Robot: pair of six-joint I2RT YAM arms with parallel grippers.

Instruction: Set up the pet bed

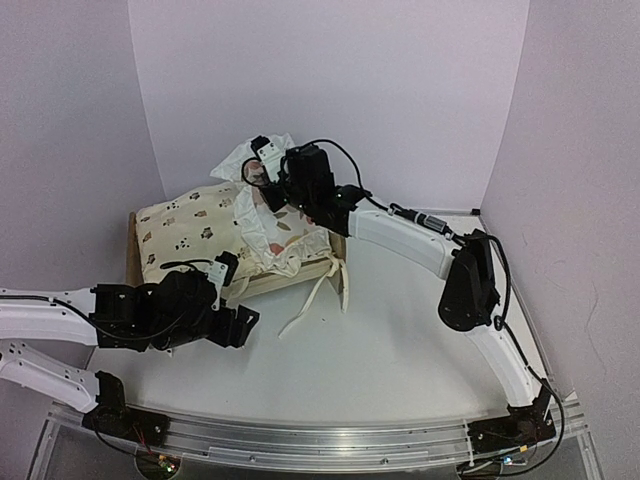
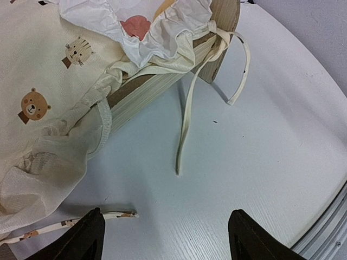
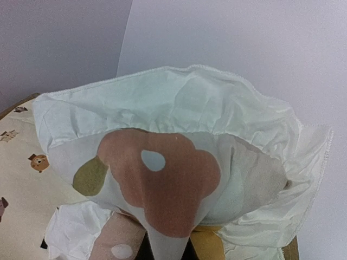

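— Toward the far left of the table (image 1: 400,340), the pet bed (image 1: 290,278) is sitting with the cream animal-print cushion (image 1: 190,230) already lying across it. Why is the right gripper (image 1: 258,172) hanging above its right end?

— It is pinching the ruffled floral pillow (image 1: 265,215), jaws clamped on the fabric. It is holding the top up so the rest is draping onto the bed instead of bunching. I'm guessing it is aiming to lay the pillow at that end.

— And the left gripper (image 2: 168,241)?

— It is hovering low over bare table just beside the bed's near side, jaws spread wide and gripping nothing. It is probably standing ready to steady the frame or smooth the cushion, whose edge is sagging over that side.

— Those loose ties (image 2: 184,124)?

— They are trailing onto the table, and I'd say they are risking a snag.
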